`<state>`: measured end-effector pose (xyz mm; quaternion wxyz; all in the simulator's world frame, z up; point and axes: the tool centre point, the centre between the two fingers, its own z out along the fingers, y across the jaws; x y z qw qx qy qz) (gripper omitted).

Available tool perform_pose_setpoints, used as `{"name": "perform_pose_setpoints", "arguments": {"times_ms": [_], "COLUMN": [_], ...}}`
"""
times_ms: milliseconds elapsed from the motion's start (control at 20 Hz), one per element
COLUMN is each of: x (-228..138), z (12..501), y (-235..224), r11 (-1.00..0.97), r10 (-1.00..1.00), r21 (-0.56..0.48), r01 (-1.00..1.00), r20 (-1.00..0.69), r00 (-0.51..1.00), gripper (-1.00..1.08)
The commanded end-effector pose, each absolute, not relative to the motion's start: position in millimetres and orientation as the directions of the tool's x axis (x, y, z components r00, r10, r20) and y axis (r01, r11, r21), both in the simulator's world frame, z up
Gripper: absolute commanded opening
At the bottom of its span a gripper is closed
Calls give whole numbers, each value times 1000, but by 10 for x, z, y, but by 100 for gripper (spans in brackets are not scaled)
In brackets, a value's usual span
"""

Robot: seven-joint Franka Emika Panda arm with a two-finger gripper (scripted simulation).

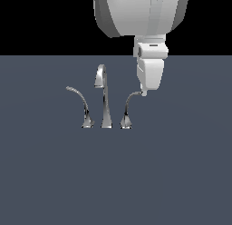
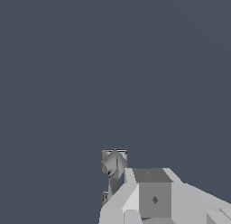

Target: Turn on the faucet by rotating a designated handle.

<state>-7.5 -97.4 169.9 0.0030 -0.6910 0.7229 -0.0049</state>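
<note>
Flat slate-grey floor under a black backdrop; no containers in view. The faucet stands mid-scene as three separate chrome pieces in a row. The spout is in the middle, tallest, tapered, with a hooked top. The left lever, on the exterior view's left, arches up from a flared base and sweeps leftward. The handle, on the exterior view's right, is a thin chrome lever rising from a small flared base, with its tip curving rightward.

The gripper hangs straight down from the white arm, its lower end touching or just at the handle's tip. Cannot tell whether the fingers are apart or together. In the wrist view, a chrome faucet piece shows just beside the pale gripper body; which piece is unclear.
</note>
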Motion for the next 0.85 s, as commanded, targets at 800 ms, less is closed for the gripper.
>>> {"name": "perform_pose_setpoints", "arguments": {"times_ms": [800], "x": [-438], "z": [1705], "y": [-394], "r11": [35], "r10": [-999], "r21": [0], "r01": [-999], "r20": [0], "r00": [-35], "gripper": [-100]}}
